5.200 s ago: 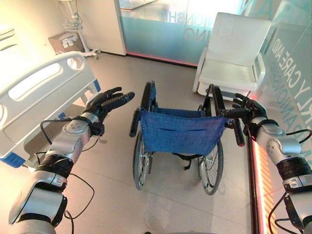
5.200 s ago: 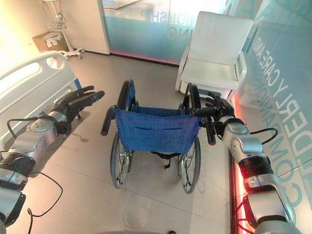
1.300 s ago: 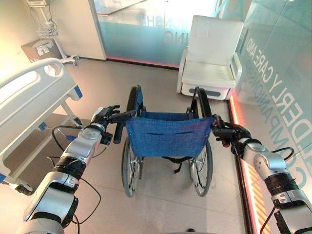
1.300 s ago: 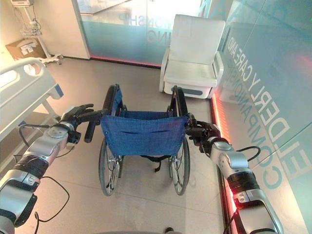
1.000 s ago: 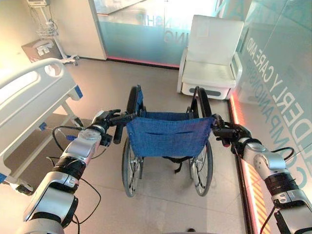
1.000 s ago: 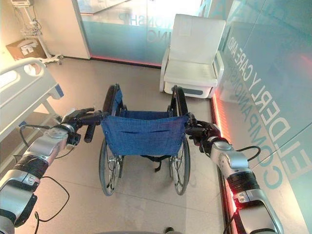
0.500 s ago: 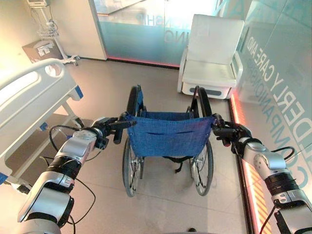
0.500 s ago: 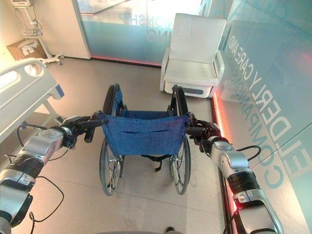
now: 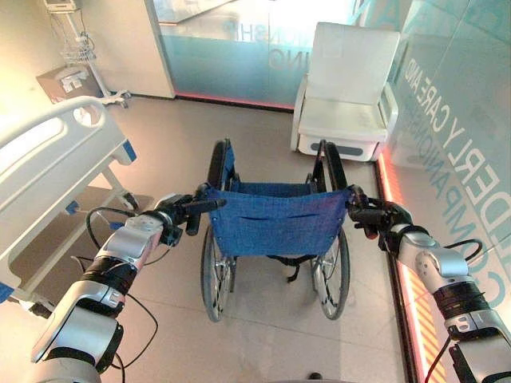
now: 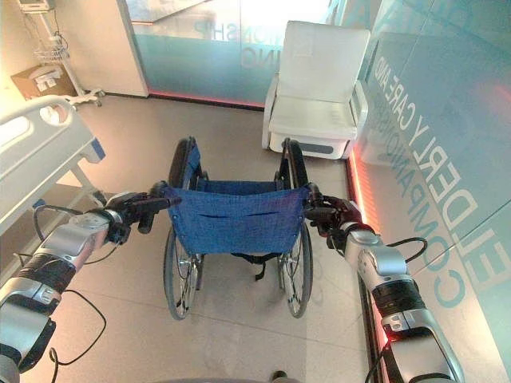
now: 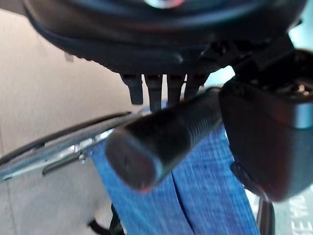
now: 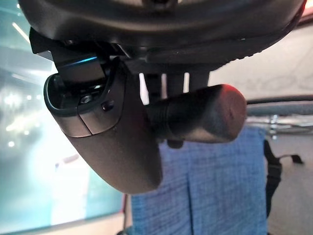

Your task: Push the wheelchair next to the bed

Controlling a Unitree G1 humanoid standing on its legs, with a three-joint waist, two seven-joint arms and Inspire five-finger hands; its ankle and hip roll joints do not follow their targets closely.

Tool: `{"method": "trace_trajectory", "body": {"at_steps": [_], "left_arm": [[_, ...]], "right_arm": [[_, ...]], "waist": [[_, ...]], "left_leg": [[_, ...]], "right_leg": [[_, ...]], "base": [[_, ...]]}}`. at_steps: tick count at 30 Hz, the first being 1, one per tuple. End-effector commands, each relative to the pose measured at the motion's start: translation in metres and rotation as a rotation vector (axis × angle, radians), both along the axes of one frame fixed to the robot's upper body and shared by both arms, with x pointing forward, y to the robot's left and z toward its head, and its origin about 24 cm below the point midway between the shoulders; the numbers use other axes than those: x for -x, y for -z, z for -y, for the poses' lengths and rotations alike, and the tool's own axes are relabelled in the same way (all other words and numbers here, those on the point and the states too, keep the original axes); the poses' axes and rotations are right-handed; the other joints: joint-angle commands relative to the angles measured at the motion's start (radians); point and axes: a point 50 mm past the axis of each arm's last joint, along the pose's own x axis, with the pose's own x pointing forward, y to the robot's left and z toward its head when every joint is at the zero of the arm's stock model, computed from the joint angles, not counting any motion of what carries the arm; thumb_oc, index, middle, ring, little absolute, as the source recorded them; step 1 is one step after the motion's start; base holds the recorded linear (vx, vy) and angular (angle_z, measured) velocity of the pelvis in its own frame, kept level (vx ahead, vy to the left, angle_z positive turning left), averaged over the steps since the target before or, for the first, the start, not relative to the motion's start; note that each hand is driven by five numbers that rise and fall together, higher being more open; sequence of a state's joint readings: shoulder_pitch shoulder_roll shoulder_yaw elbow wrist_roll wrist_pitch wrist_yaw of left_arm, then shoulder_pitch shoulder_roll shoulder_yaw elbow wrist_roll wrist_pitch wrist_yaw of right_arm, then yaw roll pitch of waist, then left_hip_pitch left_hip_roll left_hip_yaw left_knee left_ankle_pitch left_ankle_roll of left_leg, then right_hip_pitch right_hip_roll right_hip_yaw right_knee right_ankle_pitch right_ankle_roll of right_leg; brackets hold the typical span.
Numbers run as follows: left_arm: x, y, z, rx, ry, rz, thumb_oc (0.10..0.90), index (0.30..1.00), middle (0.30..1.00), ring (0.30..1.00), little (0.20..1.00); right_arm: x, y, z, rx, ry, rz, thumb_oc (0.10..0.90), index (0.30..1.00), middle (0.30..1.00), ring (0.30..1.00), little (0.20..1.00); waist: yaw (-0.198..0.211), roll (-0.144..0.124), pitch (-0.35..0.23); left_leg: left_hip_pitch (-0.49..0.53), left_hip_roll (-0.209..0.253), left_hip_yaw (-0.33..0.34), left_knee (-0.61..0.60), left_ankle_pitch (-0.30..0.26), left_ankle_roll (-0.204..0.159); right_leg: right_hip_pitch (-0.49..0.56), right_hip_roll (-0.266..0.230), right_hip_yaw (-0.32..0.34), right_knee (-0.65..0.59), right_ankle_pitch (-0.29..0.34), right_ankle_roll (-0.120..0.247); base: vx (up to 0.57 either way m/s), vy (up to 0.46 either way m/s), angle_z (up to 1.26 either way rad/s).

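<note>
The wheelchair, with a blue cloth back and black wheels, stands in the middle of the floor, its back towards me. The white bed is on the left, about a wheelchair's width away. My left hand is at the left push handle: its fingers lie fairly straight over the grip, reaching to the blue back, and the thumb is beside it. My right hand is curled round the right push handle.
A white armchair stands past the wheelchair at the back right. A glass wall with a red-lit base runs close along the right side. A cardboard box and a wire stand are at the back left.
My left hand has settled from beside the left push handle onto it, fingers stretching over the grip. The right hand has closed round the right push handle. The wheelchair has barely moved.
</note>
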State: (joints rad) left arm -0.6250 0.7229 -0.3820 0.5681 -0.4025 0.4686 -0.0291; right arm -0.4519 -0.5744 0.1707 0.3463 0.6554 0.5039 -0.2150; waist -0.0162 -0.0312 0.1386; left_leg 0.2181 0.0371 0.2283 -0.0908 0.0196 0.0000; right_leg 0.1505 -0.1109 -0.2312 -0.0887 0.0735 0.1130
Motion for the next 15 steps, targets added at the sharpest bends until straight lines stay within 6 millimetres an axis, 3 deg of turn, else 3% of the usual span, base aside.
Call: {"method": "trace_trajectory", "body": {"at_steps": [1,15], "left_arm": [[-0.029,-0.074,0.034,0.011,0.176,0.359,0.4,0.3,0.3,0.3,0.3],[-0.028,-0.074,0.049,-0.01,0.21,0.414,0.4,0.3,0.3,0.3,0.3]], "right_arm": [[-0.025,-0.064,-0.046,-0.065,-0.217,0.289,0.4,0.3,0.3,0.3,0.3],[-0.023,-0.059,-0.052,-0.083,-0.241,0.29,0.4,0.3,0.3,0.3,0.3]], "waist": [[0.03,0.035,-0.058],[0.037,0.032,-0.061]], "left_leg": [[-0.022,-0.046,0.005,0.004,-0.056,-0.033],[-0.018,-0.049,-0.003,0.004,-0.06,-0.03]], "right_leg": [[0.043,0.002,-0.044,0.001,-0.05,0.023],[0.051,0.001,-0.052,0.001,-0.057,0.02]], "base": [[0.0,0.0,0.0],[0.0,0.0,0.0]]}}
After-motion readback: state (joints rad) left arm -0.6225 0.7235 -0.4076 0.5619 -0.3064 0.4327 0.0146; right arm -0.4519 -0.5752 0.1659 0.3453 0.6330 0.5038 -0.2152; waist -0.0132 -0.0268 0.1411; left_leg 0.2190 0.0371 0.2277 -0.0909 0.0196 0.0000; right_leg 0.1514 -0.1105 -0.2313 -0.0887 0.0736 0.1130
